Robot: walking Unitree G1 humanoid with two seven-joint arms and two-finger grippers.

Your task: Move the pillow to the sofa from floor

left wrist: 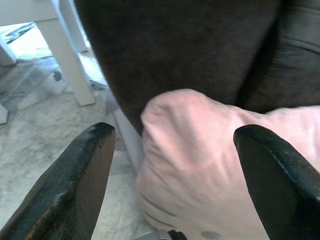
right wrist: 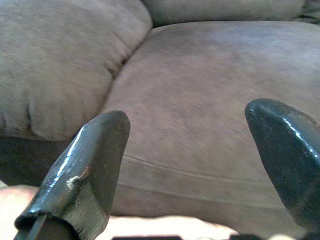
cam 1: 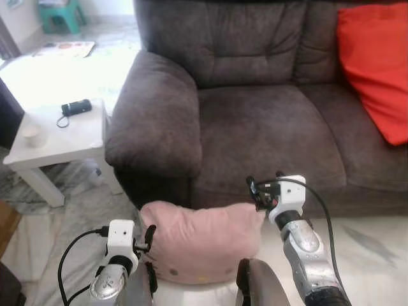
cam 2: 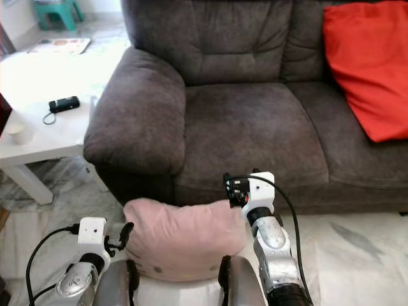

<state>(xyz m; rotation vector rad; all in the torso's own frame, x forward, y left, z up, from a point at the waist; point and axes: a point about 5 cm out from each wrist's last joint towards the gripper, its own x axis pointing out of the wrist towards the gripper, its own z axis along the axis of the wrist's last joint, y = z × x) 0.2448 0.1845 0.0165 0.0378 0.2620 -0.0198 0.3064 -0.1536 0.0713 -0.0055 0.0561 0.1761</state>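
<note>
the soft pink pillow (cam 1: pixel 201 241), its lower edge mostly in view between the robot's grey parts, is lying on the marble floor (cam 1: pixel 370 255) against the plush dark sofa (cam 1: pixel 268 134), with the left hand (left wrist: pixel 175 175) and right hand (right wrist: pixel 195 165) both gaping wide, holding nothing.

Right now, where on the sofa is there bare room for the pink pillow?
The seat cushion beside the sofa's armrest is bare. The other end is crowded by the red cushion. The pink pillow sits on the floor below that bare cushion.
</note>
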